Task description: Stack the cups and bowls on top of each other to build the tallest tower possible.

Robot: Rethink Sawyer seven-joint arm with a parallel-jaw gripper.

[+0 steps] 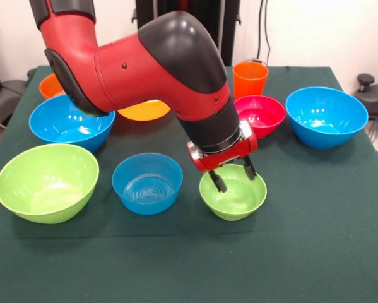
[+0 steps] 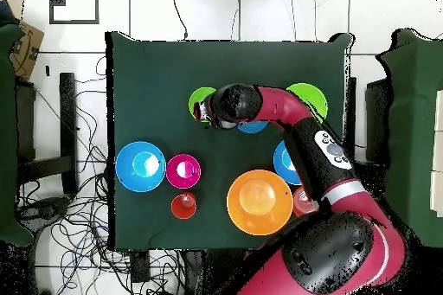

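The red and black arm [image 1: 144, 69] fills the middle of the front view and hides much behind it: an orange bowl [image 1: 144, 111] shows only as a sliver under the elbow, and another orange piece [image 1: 50, 85] at the far left is mostly covered, so its shape is unclear. From overhead the arm covers most of the near blue bowl [image 2: 253, 126], the large green bowl [image 2: 310, 99] and the left blue bowl [image 2: 284, 162].

The gripper [image 1: 233, 177] hangs over the small green bowl [image 1: 233, 192] at the near middle, its two dark fingers [image 1: 218, 180] apart, both tips inside the bowl. Whether they touch the rim is hard to tell.

All the dishes are smooth, glossy plastic on a dull dark green cloth [image 1: 315, 240]. The near row reads large lime green bowl [image 1: 47, 182], ribbed-bottom blue bowl [image 1: 147, 183], small green bowl. Farther back sit a blue bowl [image 1: 69, 123] at left, a pink bowl [image 1: 260, 115], a blue bowl [image 1: 326, 117] at right, and a tall orange cup [image 1: 250, 79] at the far edge. Nothing is stacked.
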